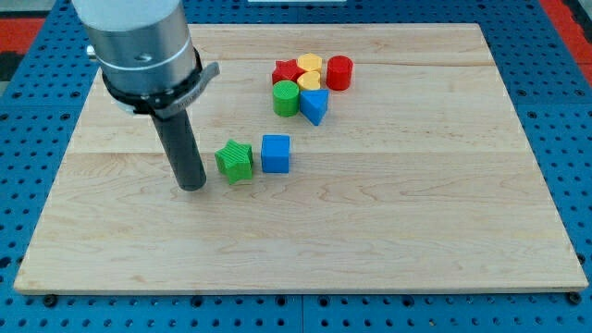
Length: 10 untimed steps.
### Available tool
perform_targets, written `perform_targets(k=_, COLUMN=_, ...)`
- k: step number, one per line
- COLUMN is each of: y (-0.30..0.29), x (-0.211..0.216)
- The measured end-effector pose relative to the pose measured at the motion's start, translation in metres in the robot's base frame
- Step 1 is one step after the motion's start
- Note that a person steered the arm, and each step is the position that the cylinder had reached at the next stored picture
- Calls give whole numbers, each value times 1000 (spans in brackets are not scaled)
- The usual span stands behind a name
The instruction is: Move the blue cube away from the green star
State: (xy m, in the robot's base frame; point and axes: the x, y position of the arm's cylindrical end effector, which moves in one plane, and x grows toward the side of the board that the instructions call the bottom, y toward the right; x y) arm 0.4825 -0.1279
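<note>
Nearest the view's bottom stands my tip (191,185), the lower end of a dark rod with no claw to open or close, so it holds nothing; it rests on the wooden board (388,240) just to the view's left of the green star (235,161). On the star's other side, touching it or very nearly so, sits the blue cube (276,154). That order is the trouble: star lies between tip and cube, so a straight push toward the view's right would likely drive both blocks along together and leave them as close as they are now. I judge the tip must first go round the pair and meet the cube alone. Toward the view's top right, well apart from the cube, a cluster waits: green cylinder (286,97), blue triangular block (314,106), red star (287,71), two yellow blocks (309,70) of unclear shape, and red cylinder (339,72). A push angled upward could run the cube into them.
</note>
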Motion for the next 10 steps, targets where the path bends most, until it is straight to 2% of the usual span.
perform_targets(k=2, y=5, x=-65)
perform_targets(k=4, y=81, x=-38)
perform_targets(k=6, y=110, x=-10)
perform_targets(k=7, y=143, x=15)
perform_targets(k=8, y=167, x=20)
perform_targets(k=10, y=206, x=-27)
